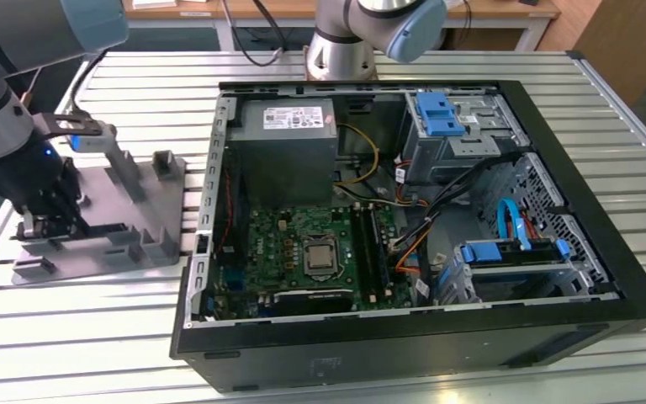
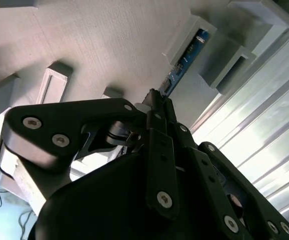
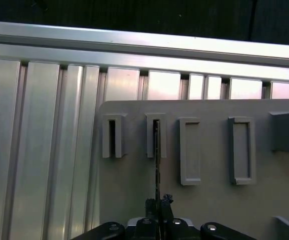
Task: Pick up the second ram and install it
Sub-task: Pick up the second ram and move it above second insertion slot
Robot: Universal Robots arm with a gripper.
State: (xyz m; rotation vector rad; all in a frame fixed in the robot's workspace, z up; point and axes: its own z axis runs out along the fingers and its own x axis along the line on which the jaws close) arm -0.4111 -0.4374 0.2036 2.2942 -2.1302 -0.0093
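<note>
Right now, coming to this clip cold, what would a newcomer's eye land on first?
The open computer case sits in the middle of the exterior view, its green motherboard exposed. At the exterior view's left the gripper reaches down onto a grey holder. In both wrist views it is closed on the middle of the second ram, which stands on edge in a holder slot.

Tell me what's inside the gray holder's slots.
One slot of the gray holder holds the second ram on edge; the gripper hides its near end. Neighbouring slots look empty.
</note>
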